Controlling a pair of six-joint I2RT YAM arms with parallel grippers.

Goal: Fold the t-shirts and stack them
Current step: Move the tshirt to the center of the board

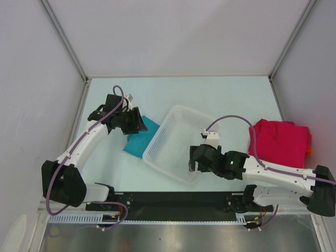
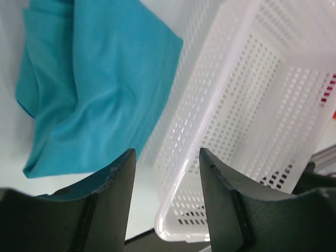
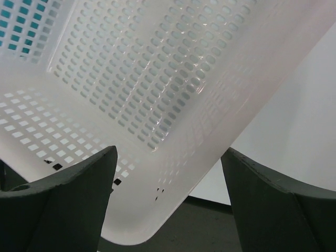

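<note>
White mesh basket (image 1: pixel 159 134) stands between two shirts: the teal t-shirt (image 1: pixel 140 143) against its left wall, the crimson t-shirt (image 1: pixel 281 142) apart at right. My left gripper (image 1: pixel 140 123) is over the teal one with fingers parted. My right gripper (image 1: pixel 195 160) spreads wide at the basket's near rim.

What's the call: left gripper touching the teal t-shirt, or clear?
Cannot tell. Left wrist view: left gripper is open, jaws empty, but the teal t-shirt runs behind one fingertip. Top view: the gripper covers that spot.

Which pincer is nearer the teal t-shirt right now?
Left. The left pincer is open over the teal t-shirt; the right pincer sits across the white basket, at its near rim.
</note>
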